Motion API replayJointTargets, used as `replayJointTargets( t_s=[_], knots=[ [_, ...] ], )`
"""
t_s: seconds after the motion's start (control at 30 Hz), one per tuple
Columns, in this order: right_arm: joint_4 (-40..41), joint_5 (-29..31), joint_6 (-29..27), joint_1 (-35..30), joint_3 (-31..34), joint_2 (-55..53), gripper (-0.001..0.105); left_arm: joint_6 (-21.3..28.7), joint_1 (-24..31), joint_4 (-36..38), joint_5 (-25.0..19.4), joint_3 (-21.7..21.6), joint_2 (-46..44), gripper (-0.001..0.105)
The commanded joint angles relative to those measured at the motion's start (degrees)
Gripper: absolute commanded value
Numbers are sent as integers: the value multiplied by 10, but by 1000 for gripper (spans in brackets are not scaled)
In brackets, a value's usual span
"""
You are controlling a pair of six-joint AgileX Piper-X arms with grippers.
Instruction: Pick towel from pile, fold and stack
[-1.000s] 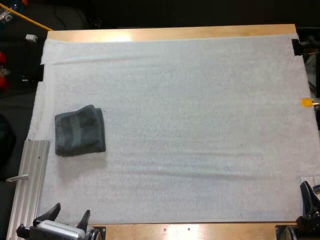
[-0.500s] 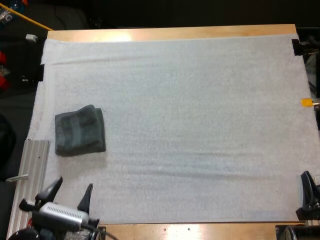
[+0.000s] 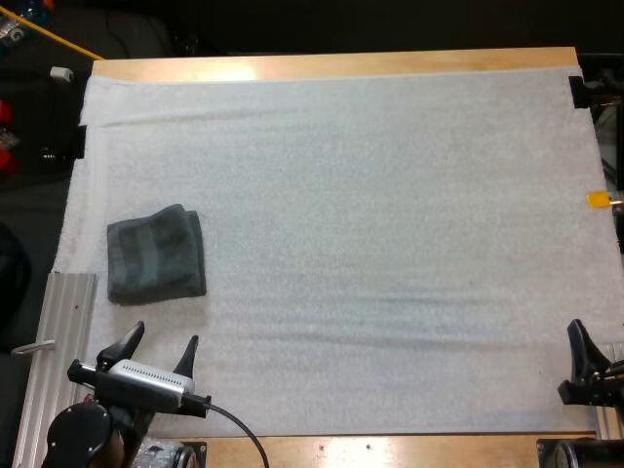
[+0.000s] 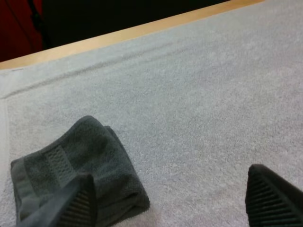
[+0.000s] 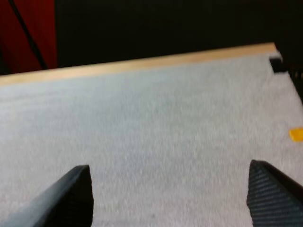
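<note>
The left hand (image 3: 164, 336) hangs with its jaws spread wide, gripping nothing, and the folded dark grey-green cloth towel (image 3: 156, 253) lies flat on the white mat (image 3: 390, 195) just ahead of it. The right hand (image 5: 168, 165) is spread apart too, over bare mat, the towel well off to its left.

The left tool (image 3: 163, 336) sits low at the near left, its two black fingers spread wide and gripping nothing. The right tool (image 5: 168, 168) hangs at the near right, its fingers likewise apart and empty.
</note>
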Motion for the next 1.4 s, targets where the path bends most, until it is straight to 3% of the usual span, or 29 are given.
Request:
replayJointTargets(
  t_s=[0.0,0.23,1.37],
  knots=[
    [1,-2,-6,-3,7,-22,66,0,-1,-12,0,1,-80,63],
    [30,-2,-6,-3,38,-21,66,0,-1,-12,0,16,-80,63],
    [31,-2,-6,-3,38,-21,66,0,-1,-20,0,20,-80,63]
  ],
)
